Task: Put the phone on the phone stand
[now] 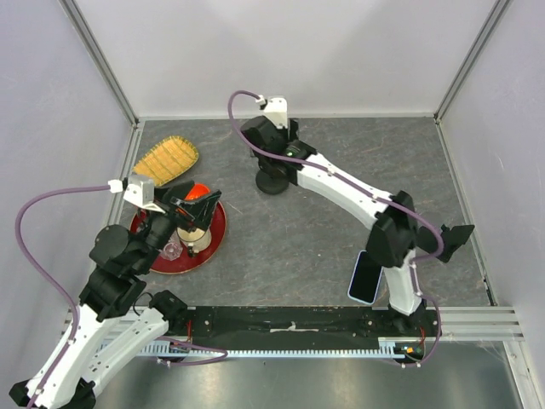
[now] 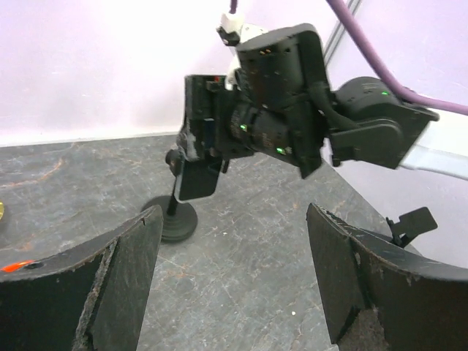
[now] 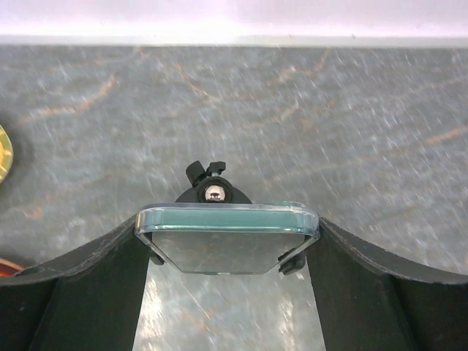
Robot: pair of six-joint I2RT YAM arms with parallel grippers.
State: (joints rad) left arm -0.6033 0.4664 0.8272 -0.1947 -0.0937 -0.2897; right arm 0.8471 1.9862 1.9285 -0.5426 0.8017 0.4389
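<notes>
No legible txt, labels, brands, nos. or signs in any view.

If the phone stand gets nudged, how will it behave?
Probably tippy: the stand carries its plate on a thin stem over a small round base. Pushed low, that flat base likely slides on the table rather than rolls.

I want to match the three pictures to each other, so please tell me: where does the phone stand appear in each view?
Top external: phone stand in the upper middle, its round base showing.
Left wrist: phone stand left of centre, base off the table.
Right wrist: centre, only its top, between the fingers.
Shared landmark: the table's rear edge at the white wall.
</notes>
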